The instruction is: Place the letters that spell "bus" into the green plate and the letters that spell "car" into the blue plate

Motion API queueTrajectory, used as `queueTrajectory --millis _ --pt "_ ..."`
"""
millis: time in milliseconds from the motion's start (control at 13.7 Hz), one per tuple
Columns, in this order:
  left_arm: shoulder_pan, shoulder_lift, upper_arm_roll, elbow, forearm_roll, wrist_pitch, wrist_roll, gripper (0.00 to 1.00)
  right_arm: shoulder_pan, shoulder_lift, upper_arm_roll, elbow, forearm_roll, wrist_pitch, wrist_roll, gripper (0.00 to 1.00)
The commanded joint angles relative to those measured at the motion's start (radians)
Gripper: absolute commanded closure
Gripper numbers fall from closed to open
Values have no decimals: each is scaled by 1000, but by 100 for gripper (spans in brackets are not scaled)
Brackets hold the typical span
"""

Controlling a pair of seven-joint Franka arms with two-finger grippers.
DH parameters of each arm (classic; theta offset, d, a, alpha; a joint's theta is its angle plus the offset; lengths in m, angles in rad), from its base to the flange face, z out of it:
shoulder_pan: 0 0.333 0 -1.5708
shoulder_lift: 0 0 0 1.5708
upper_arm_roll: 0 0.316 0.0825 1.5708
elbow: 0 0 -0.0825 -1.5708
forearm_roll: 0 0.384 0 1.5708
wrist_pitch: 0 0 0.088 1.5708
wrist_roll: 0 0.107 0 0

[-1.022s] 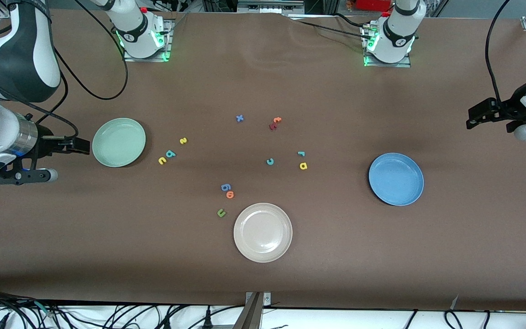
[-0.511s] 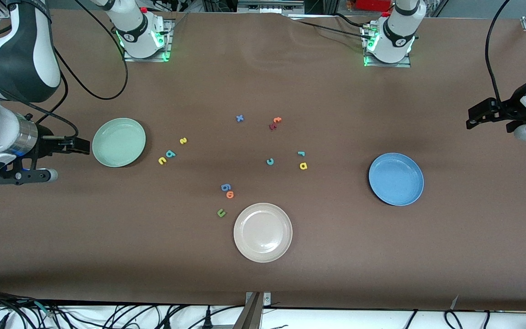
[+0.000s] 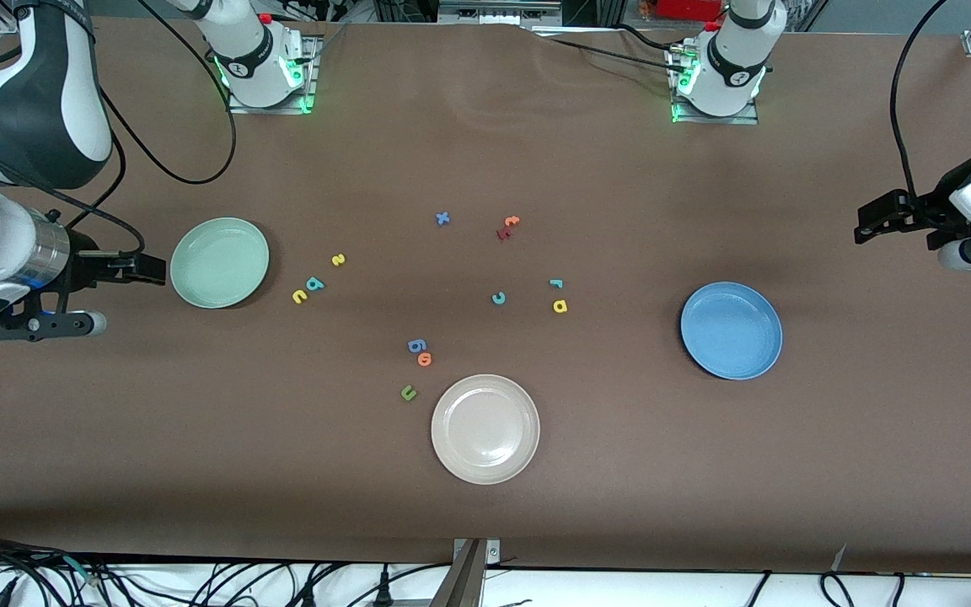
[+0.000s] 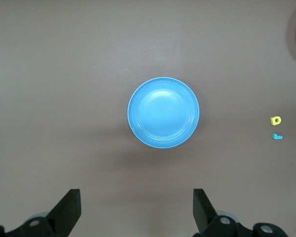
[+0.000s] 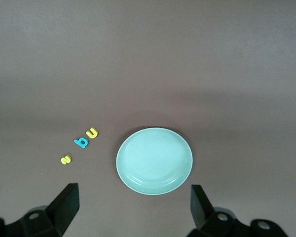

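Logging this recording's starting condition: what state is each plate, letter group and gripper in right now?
green plate: empty, on the table.
blue plate: empty, on the table.
beige plate: empty.
b, u, s letters: loose on the table beside the green plate.
c, a, r letters: loose on the table mid-table, not in the blue plate.
left gripper: open, holding nothing.
right gripper: open, holding nothing.

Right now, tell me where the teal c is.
The teal c lies on the table near the middle, nearer the front camera than the red and orange letters, with the teal r and yellow a beside it toward the blue plate.
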Motion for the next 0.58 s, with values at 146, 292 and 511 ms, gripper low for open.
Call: queueTrajectory --millis 146,292,511 --pt "-6 -3 3 1 16 8 13 0 -3 -17 2 -16 19 -9 10 1" --pt "-6 -3 3 1 16 8 14 0 -2 -17 3 -14 19 -11 59 0" --pt "-2 23 1 1 14 8 14 0 32 -16 8 -14 19 -29 240 1"
